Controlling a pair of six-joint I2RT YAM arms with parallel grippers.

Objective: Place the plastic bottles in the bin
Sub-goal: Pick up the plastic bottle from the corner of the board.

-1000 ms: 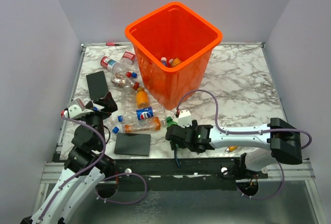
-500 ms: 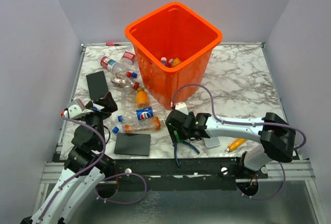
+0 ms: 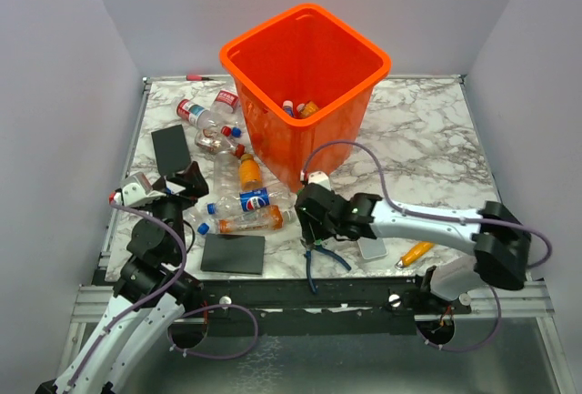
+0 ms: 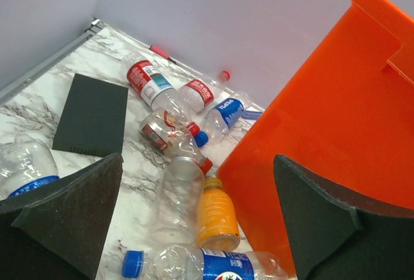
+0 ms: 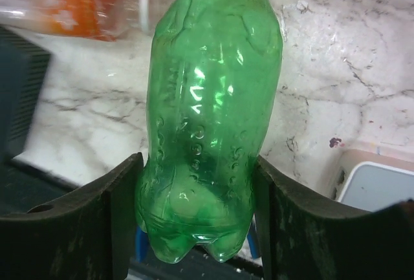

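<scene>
Since the earlier frame the right arm has barely moved. The right tool now pinches the green ribbed plastic bottle over the marble tabletop, just before the large orange plastic bin, evidently for lifting. The left tool hangs spread and idle.

The bin is smooth, glossy orange plastic. The green bottle is translucent, shiny plastic with dimpled embossing. The clear bottles are thin, crinkled glossy plastic with printed film labels. The tabletop is marble-patterned, smooth and faintly shiny. The left gripper has pads like matt black foam, as does the flat dark slab. The right gripper has dull, scuffed fingers.
</scene>
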